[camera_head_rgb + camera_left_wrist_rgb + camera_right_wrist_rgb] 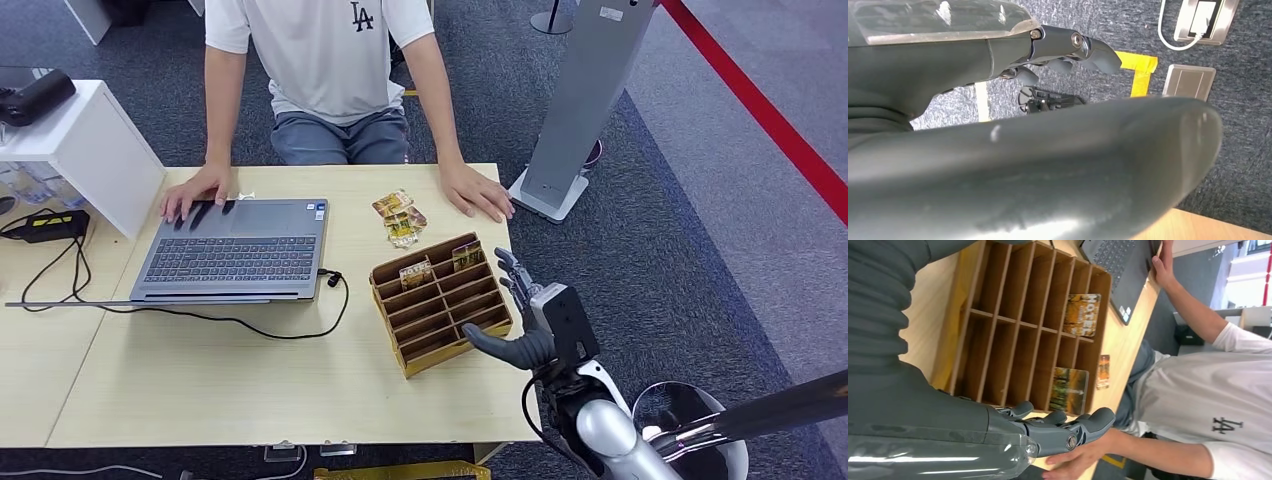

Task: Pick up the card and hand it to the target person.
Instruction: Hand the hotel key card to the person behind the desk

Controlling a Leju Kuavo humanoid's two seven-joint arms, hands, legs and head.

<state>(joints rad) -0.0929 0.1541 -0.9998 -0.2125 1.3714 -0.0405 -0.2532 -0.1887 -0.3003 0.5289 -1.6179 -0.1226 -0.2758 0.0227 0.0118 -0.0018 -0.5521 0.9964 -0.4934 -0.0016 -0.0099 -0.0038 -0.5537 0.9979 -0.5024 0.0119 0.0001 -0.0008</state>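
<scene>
A wooden slotted card rack (440, 305) (1013, 325) stands on the right part of the table. Two picture cards stand in its far row, one (415, 272) (1082, 315) toward the laptop and one (466, 256) (1068, 390) nearer the table's right edge. Several loose cards (400, 218) (1103, 371) lie on the table beyond the rack, in front of the seated person (330, 60). My right hand (535, 320) (1058, 430) hovers just right of the rack with fingers spread, holding nothing. My left hand (998, 55) hangs over the carpet and holds nothing.
An open laptop (235, 245) lies left of the rack, one of the person's hands (195, 195) on it and its cable (300, 328) looping toward the rack. The person's other hand (478, 192) rests near the table's far right corner. A grey stand (585, 110) rises beyond the table.
</scene>
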